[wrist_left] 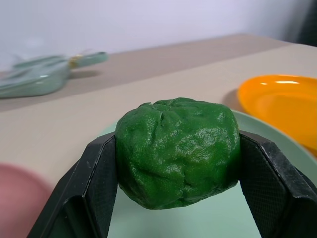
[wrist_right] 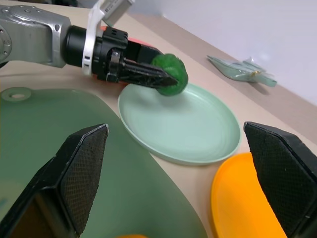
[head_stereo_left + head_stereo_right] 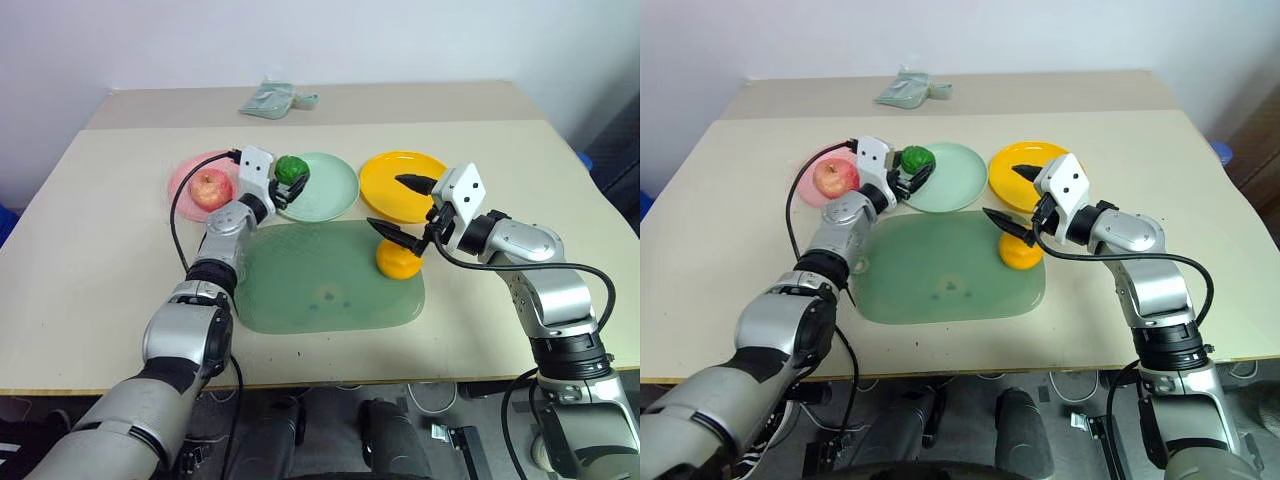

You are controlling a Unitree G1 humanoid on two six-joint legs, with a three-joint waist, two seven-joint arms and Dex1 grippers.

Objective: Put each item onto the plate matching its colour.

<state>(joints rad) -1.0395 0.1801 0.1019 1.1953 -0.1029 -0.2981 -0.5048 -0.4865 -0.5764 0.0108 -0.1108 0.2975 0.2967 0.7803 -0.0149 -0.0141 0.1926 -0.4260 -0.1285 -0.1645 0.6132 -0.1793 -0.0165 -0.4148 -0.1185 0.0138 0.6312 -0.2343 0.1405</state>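
My left gripper (image 3: 288, 180) is shut on the dark green bell pepper (image 3: 292, 168) and holds it just above the left rim of the mint green plate (image 3: 330, 192). Both black fingers (image 1: 94, 183) press the pepper's (image 1: 178, 148) sides. The pink-red apple (image 3: 210, 188) rests on the pink plate (image 3: 186, 168). Further right, the orange (image 3: 398, 262) lies on the right edge of the pale-green cutting board (image 3: 320, 280). My right gripper (image 3: 404, 210) is open, above and just behind the orange, in front of the yellow-orange plate (image 3: 385, 180).
A pale green packet (image 3: 272, 100) lies at the far side of the table. The three plates stand in a row behind the cutting board. A black cable loops off my left wrist near the pink plate. Bare tabletop stretches out to the left and right.
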